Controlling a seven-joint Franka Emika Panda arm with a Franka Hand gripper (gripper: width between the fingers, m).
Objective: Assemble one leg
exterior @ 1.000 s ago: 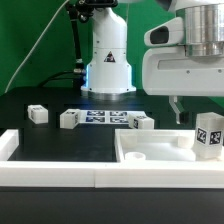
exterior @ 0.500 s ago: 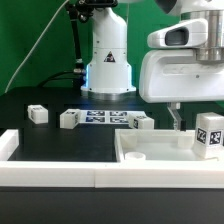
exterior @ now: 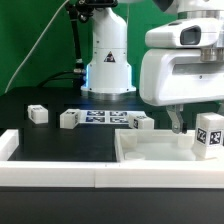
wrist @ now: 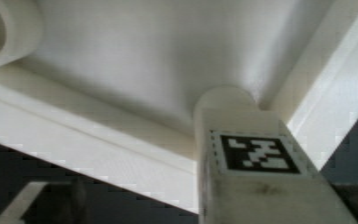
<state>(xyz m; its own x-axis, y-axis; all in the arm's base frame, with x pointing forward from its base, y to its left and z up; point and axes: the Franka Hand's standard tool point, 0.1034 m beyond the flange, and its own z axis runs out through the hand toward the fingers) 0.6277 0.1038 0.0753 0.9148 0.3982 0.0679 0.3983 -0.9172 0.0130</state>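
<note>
The leg (exterior: 209, 135), a small white post with a black-and-white tag, stands upright at the exterior view's right end of the large white tray-like part (exterior: 150, 150). In the wrist view the leg (wrist: 250, 160) fills the near middle, tag facing the camera, against the tray's wall (wrist: 123, 110). My gripper (exterior: 178, 122) hangs low around the leg, one finger on each side. The jaws stand open. Both fingers show at the bottom of the wrist view.
Three more white legs lie on the black table (exterior: 37, 114), (exterior: 69, 119), (exterior: 141, 122). The marker board (exterior: 100, 117) lies between them, in front of the robot base (exterior: 108, 60). A white rail (exterior: 50, 175) runs along the front edge.
The gripper has come down around the leg, its fingers now reaching the tray's rim level. The leg and the other parts have not moved.
</note>
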